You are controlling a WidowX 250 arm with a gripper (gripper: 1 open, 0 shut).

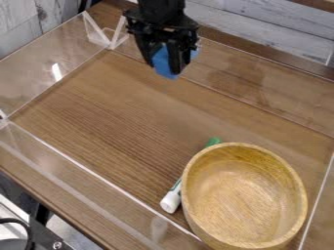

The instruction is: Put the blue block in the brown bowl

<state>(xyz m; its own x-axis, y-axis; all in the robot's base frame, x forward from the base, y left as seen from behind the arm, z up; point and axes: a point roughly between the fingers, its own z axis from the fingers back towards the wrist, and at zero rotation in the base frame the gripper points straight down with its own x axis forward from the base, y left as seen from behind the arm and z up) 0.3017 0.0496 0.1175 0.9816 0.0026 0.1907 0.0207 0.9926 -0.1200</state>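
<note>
Bright-blue block (pixel 166 60) in black claw (pixel 166 64); light-brown grained bowl (pixel 245 199); white-and-green marker (pixel 183 187); brown wood-grain table (pixel 117 122).

Matte black pincer (pixel 166 54): two slim straight black fingers (pixel 144 47) under a blocky black wrist housing; no markings legible.
</note>
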